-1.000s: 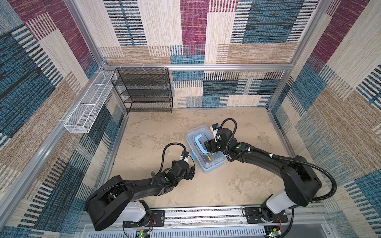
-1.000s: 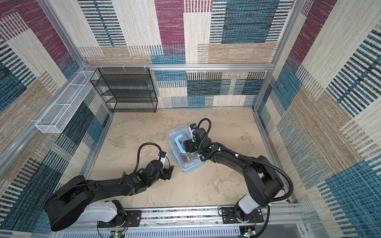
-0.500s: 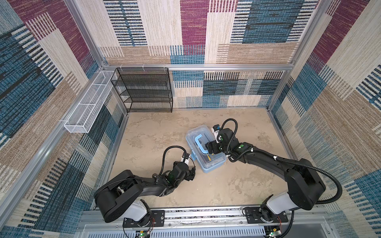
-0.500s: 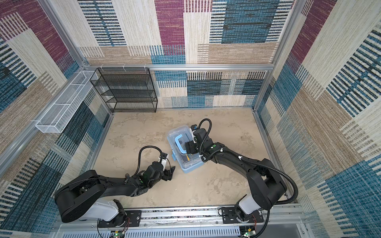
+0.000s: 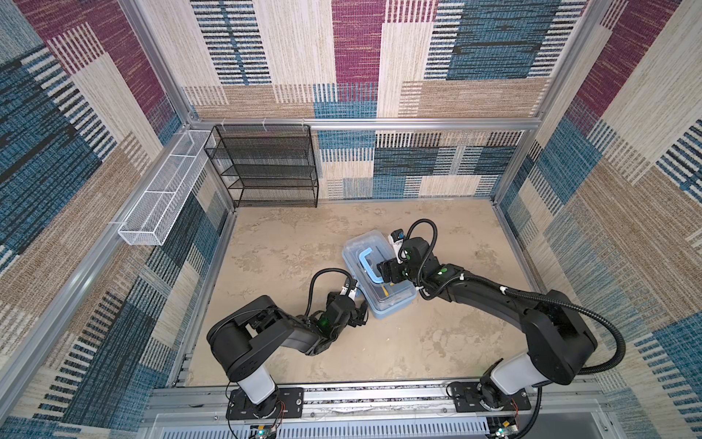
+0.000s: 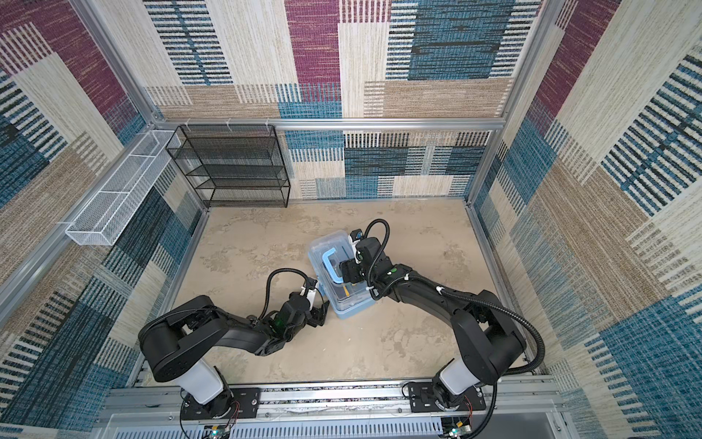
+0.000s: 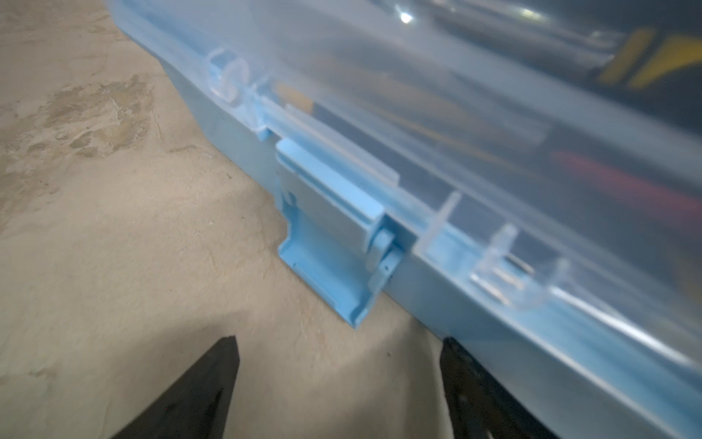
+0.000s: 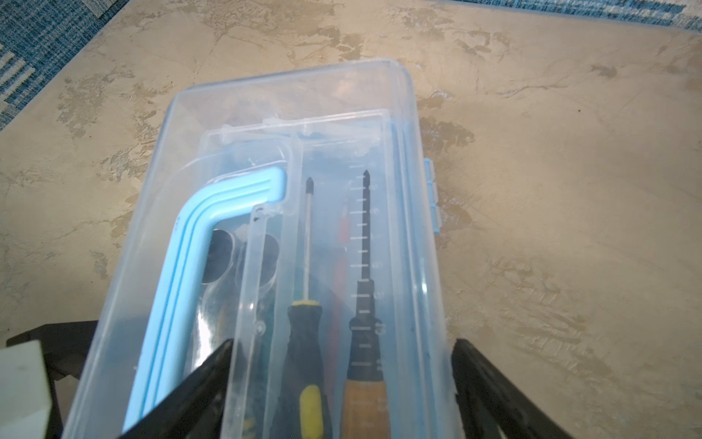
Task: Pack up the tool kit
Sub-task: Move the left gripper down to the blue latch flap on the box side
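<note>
One toolbox (image 5: 393, 306), two screwdrivers (image 8: 305, 330), one black rack (image 5: 266, 163), one white basket (image 5: 167, 190)

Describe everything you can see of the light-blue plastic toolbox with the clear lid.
The light-blue plastic toolbox stands flat on the beige stone-look tabletop, clear lid down. A light-blue handle lies flat on the lid; a light-blue latch sits on one long side. Screwdrivers show inside. The open left end effector faces the latch; the open right end effector hangs over the lid; contact unclear.
</note>
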You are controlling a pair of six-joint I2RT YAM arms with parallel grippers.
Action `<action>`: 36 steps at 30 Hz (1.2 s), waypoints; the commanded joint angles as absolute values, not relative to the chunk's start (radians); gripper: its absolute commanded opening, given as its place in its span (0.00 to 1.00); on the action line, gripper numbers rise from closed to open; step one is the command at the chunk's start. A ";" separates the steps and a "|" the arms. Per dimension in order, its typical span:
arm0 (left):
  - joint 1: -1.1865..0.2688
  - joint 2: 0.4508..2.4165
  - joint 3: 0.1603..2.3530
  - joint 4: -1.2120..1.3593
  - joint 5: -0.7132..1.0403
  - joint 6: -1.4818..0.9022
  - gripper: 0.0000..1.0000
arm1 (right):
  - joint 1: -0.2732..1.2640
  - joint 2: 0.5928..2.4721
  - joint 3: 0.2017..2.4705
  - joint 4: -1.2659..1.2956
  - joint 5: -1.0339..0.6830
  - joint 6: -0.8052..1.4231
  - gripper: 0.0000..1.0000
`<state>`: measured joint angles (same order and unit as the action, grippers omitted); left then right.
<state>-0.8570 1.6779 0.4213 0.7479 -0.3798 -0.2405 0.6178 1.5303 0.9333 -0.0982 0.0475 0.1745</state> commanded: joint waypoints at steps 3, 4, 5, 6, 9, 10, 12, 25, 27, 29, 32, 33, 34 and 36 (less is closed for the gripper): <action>-0.857 1.708 0.427 0.886 -0.458 -0.231 0.86 | 0.618 1.527 0.913 -0.166 0.072 0.149 0.88; -0.857 1.717 0.432 0.890 -0.469 -0.224 0.86 | 0.618 1.526 0.908 -0.163 0.072 0.149 0.88; -0.856 1.724 0.440 0.889 -0.480 -0.220 0.86 | 0.618 1.524 0.904 -0.163 0.074 0.148 0.88; -0.857 1.731 0.445 0.888 -0.489 -0.217 0.86 | 0.618 1.524 0.903 -0.162 0.076 0.147 0.88; -0.856 1.750 0.455 0.898 -0.490 -0.213 0.86 | 0.618 1.520 0.901 -0.167 0.087 0.143 0.88; -0.857 1.756 0.455 0.908 -0.491 -0.214 0.86 | 0.618 1.518 0.901 -0.168 0.090 0.143 0.88; -0.856 1.769 0.453 0.932 -0.501 -0.223 0.86 | 0.618 1.519 0.902 -0.167 0.093 0.143 0.88; -0.856 1.738 0.420 0.964 -0.568 -0.223 0.84 | 0.617 1.550 0.905 -0.158 0.100 0.144 0.88; -0.856 1.727 0.420 0.951 -0.577 -0.223 0.84 | 0.619 1.552 0.908 -0.157 0.101 0.141 0.88; -0.857 1.715 0.420 0.930 -0.581 -0.223 0.84 | 0.618 1.551 0.912 -0.155 0.102 0.140 0.88; -0.857 1.699 0.420 0.891 -0.578 -0.223 0.84 | 0.618 1.555 0.914 -0.152 0.101 0.138 0.88; -0.856 1.693 0.418 0.880 -0.580 -0.225 0.84 | 0.618 1.557 0.917 -0.152 0.102 0.138 0.88; -0.857 1.685 0.414 0.873 -0.578 -0.228 0.84 | 0.618 1.557 0.916 -0.152 0.100 0.137 0.88; -0.857 1.674 0.407 0.859 -0.581 -0.229 0.84 | 0.618 1.561 0.918 -0.150 0.101 0.135 0.88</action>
